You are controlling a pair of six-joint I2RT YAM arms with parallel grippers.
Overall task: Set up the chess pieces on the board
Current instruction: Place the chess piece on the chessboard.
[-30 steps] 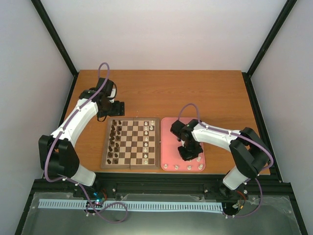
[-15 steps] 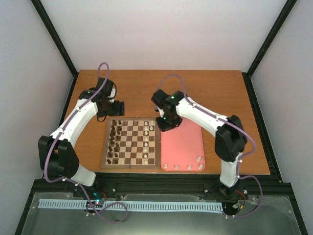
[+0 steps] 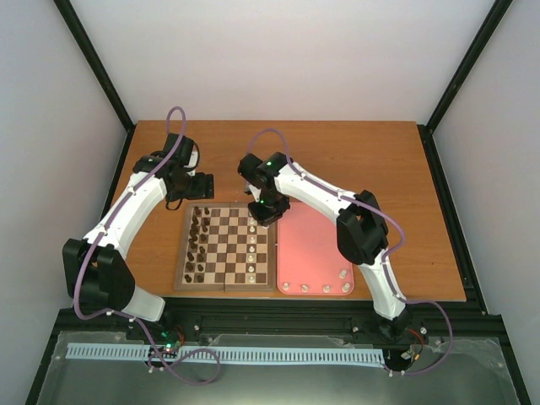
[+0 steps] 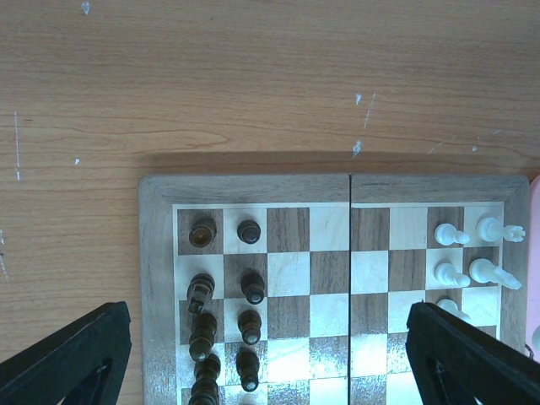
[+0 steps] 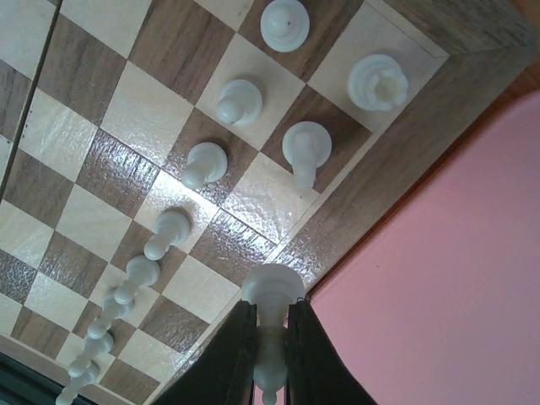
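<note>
My right gripper (image 3: 263, 209) is shut on a cream-white chess piece (image 5: 272, 291), held base-down between its fingers (image 5: 236, 354). It hangs over the right border of the board (image 3: 225, 287), near the far corner. Several white chess pieces (image 5: 239, 99) stand on the board's right columns, with a rook (image 5: 377, 82) in the far corner square. Dark pieces (image 4: 202, 232) fill the two left columns. My left gripper (image 4: 266, 337) is open, hovering above the board's far edge (image 4: 253, 187) with nothing between its fingers (image 4: 472, 354).
A pink tray (image 3: 316, 245) lies right of the board, touching it, with several white pieces (image 3: 326, 288) along its near edge. Bare wooden table (image 3: 337, 160) extends behind both. Black frame posts and white walls enclose the table.
My right arm has swung from the tray's near half across to the board's far right edge, carrying the white piece. The left arm has barely moved.
</note>
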